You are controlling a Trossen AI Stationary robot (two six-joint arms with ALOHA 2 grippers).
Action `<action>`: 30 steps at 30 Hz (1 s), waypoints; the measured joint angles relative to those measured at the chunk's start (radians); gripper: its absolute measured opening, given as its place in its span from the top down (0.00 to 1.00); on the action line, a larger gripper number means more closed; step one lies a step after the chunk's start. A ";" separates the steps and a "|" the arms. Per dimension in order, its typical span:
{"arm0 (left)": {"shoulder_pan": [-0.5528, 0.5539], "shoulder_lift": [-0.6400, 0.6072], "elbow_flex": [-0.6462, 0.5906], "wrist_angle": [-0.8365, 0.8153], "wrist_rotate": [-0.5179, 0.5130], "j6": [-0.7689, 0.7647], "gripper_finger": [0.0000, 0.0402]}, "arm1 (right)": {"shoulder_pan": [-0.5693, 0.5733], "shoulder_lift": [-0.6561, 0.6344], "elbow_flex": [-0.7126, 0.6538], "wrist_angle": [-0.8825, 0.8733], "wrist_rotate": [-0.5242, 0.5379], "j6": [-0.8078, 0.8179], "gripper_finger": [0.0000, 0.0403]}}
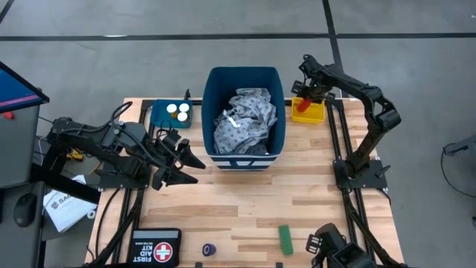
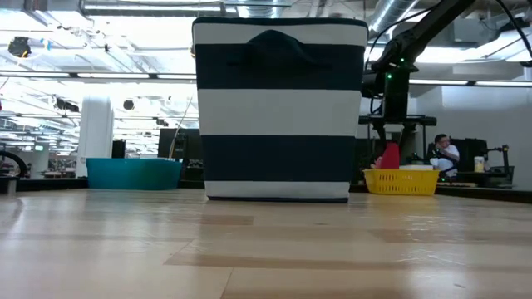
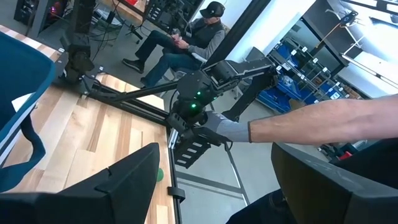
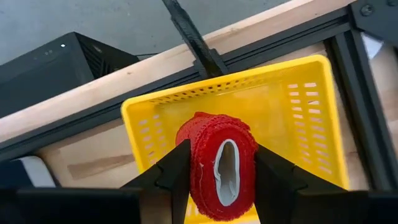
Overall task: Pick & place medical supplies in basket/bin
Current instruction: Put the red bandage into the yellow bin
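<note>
I have the right gripper (image 4: 217,171) pinching the red roll (image 4: 219,167) straight above the yellow tray (image 4: 298,106), far right of the bin (image 1: 245,74); left gripper (image 1: 186,160) spread, idle.

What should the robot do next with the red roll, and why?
Probably open the jaws and let go. The right gripper holds the red roll right over the yellow tray, so it should drop inside.
</note>
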 joint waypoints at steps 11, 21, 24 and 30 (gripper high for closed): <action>0.000 0.000 0.000 0.000 0.001 0.000 0.25 | 0.000 0.000 0.000 0.003 0.006 -0.023 0.67; 0.000 0.000 0.000 0.031 0.005 -0.002 0.25 | 0.002 0.045 -0.002 0.003 0.001 -0.021 0.67; 0.000 0.000 0.000 0.030 0.005 -0.007 0.25 | 0.002 0.047 -0.002 0.004 0.003 -0.022 0.67; 0.000 0.000 0.000 0.030 0.005 -0.007 0.25 | -0.006 0.045 -0.001 0.021 -0.013 -0.079 0.65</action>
